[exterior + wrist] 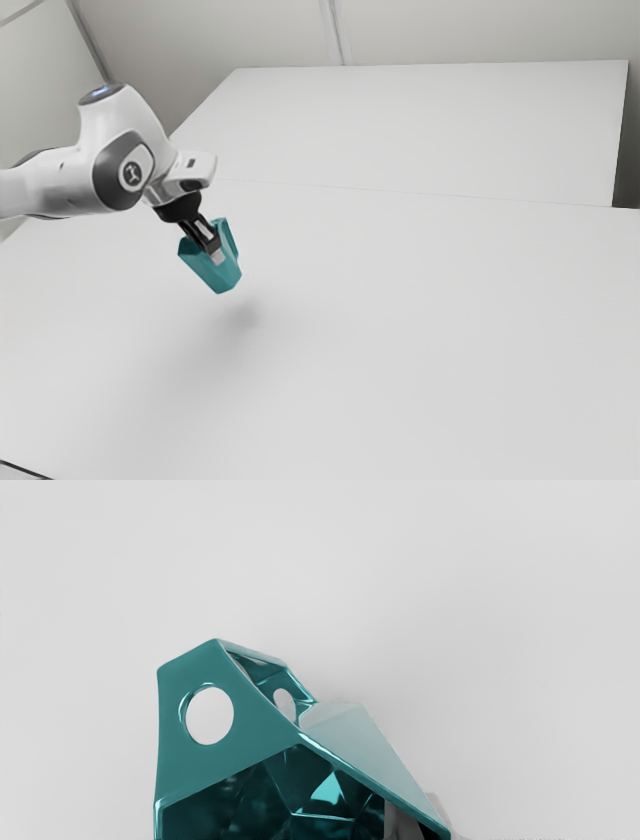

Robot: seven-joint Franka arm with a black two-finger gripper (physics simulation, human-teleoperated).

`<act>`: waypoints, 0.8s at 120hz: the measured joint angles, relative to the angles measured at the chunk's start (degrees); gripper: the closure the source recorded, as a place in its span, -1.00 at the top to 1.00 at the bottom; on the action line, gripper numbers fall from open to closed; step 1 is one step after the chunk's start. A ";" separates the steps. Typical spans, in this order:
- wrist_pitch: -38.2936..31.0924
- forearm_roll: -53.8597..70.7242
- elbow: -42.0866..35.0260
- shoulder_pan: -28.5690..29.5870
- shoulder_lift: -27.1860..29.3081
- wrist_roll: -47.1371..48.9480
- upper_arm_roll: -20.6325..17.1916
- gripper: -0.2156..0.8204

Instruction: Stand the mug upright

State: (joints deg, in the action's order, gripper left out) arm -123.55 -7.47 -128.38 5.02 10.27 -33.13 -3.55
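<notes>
The teal, faceted mug [212, 276] hangs tilted above the table, with a soft shadow below it. My gripper [217, 256] reaches down to it from the upper left in the exterior view, shut on its wall. In the wrist view the mug [255, 725] shows its dark, hollow inside and a side piece with a round hole. There the gripper [424, 818] has one finger inside the rim and the other outside the same wall. Most of both fingers is hidden.
A wide white table [420, 330] lies under the arm, with a thin seam across it toward the back. Pale walls stand behind it. A dark line crosses the exterior view's lower left corner.
</notes>
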 joint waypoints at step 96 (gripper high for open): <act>-10.20 10.29 -10.60 -2.38 0.83 19.39 -4.53 -0.93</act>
State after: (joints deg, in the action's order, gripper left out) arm -133.75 2.82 -138.98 2.64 11.11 -13.74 -8.07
